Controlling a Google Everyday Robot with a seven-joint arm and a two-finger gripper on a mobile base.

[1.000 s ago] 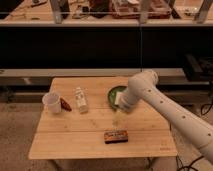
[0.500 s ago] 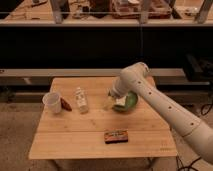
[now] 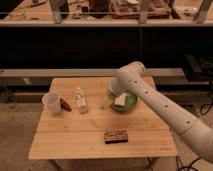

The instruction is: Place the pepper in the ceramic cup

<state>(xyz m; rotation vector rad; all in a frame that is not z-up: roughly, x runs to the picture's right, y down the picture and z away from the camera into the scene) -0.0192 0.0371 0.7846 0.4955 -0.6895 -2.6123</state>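
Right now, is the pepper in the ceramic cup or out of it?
Out. The pepper lies on the table beside the ceramic cup; the pincer hangs by the green bowl, away from both.

- Setting: most likely a robotics lab or test room.
- A white jointed robot arm (image 3: 165,107) reaches in from the right over a small pale wooden desk (image 3: 145,142). Its hand (image 3: 105,104) hangs low over the desk, just left of a green bowl (image 3: 129,104).
- The desk stands alone on a speckled hard floor (image 3: 15,135).
- Behind it a long workbench (image 3: 100,23) spans the full width. Its top is crowded with trays and loose gear too blurred to name, with dark panels beneath.
- Metal uprights (image 3: 56,10) rise from the bench top.
- Dark cables (image 3: 206,107) loop at the far right edge.
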